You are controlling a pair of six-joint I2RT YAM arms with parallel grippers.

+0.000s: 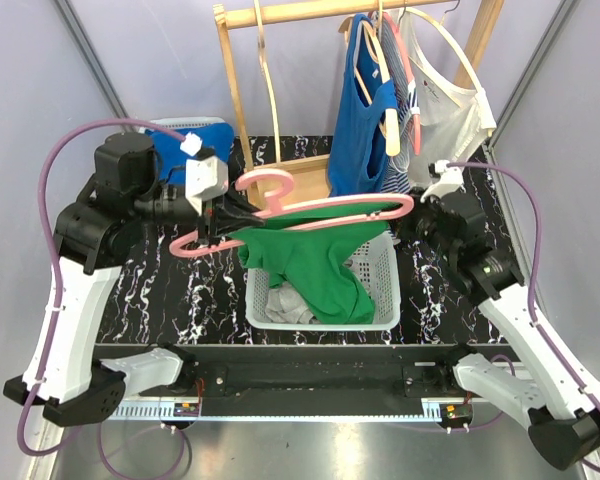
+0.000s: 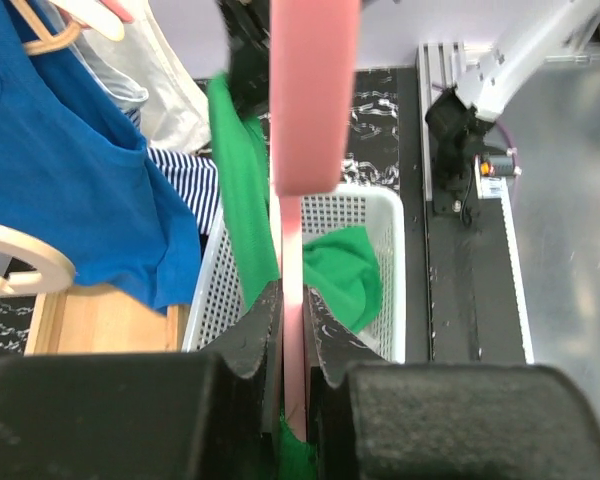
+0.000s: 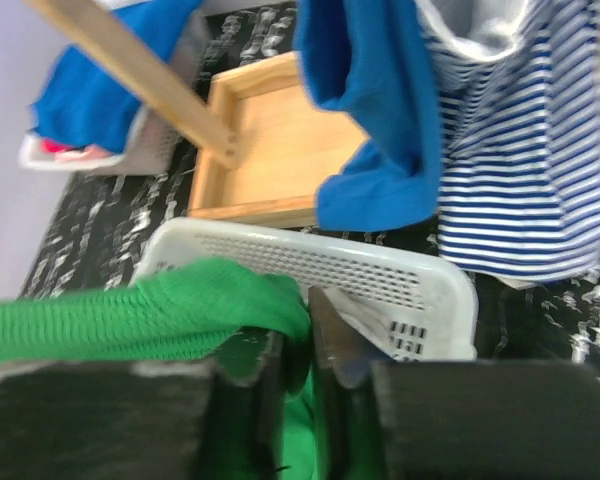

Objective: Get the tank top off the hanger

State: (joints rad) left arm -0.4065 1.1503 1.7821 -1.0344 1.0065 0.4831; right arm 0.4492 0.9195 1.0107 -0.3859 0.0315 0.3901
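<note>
Nearest the camera in the top view, the bases of the left arm [image 1: 75,300] and right arm [image 1: 525,320] sit at the near edge of the black marbled table [image 1: 150,310]. Both arms reach inward over it.

At the far edge stands a wooden rack [image 1: 233,90]. A blue top [image 1: 355,140], a white top [image 1: 445,100] and a blue-and-white striped garment [image 3: 520,150] hang from its rail on pale hangers. A white basket with blue cloth over it stands at the back left.

A white mesh basket [image 1: 385,290] rests mid-table between the arms, with grey cloth [image 1: 285,305] lying inside it.

The green tank top [image 1: 315,265] is draped along the pink hanger [image 2: 305,100], which is held in the air above the basket. Its lower part hangs down into the basket. Its upper edge runs from beside the left jaws to the hanger's right end.

The left jaws are closed tight on the hanger's upper part beside its hook, as the left wrist view shows, with green fabric just below them. The right jaws, at the hanger's right end, are pinched nearly together on a fold of the tank top. The right wrist view shows green knit bunched between the two fingers [image 3: 265,375] above the basket rim.
</note>
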